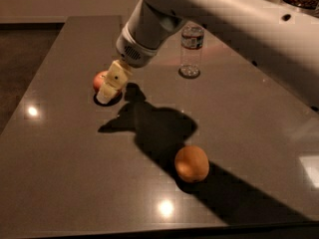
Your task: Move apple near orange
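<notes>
The red apple (100, 80) sits on the dark table at the left, mostly hidden behind the gripper. The gripper (109, 89), with cream fingers on a white arm, is right at the apple, in front of it and low over the table. The orange (192, 163) lies on the table toward the front, well to the right of and nearer than the apple, in the arm's shadow.
A clear plastic water bottle (191, 50) stands upright at the back, to the right of the apple. The dark glossy table (60, 173) has its left edge and front edge in view. The white arm (234, 19) spans the upper right.
</notes>
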Robot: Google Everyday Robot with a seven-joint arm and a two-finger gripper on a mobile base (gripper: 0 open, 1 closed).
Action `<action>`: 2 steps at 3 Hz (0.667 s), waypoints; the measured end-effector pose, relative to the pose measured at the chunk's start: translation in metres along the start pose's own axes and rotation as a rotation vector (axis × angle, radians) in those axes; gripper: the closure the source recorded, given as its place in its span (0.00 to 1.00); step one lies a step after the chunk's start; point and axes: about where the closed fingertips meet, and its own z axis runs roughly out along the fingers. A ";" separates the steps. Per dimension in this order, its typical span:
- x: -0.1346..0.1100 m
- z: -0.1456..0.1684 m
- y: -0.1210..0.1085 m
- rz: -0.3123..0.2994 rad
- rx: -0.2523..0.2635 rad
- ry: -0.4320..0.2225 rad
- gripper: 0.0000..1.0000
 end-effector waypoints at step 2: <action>-0.021 0.050 -0.002 -0.037 -0.028 0.058 0.00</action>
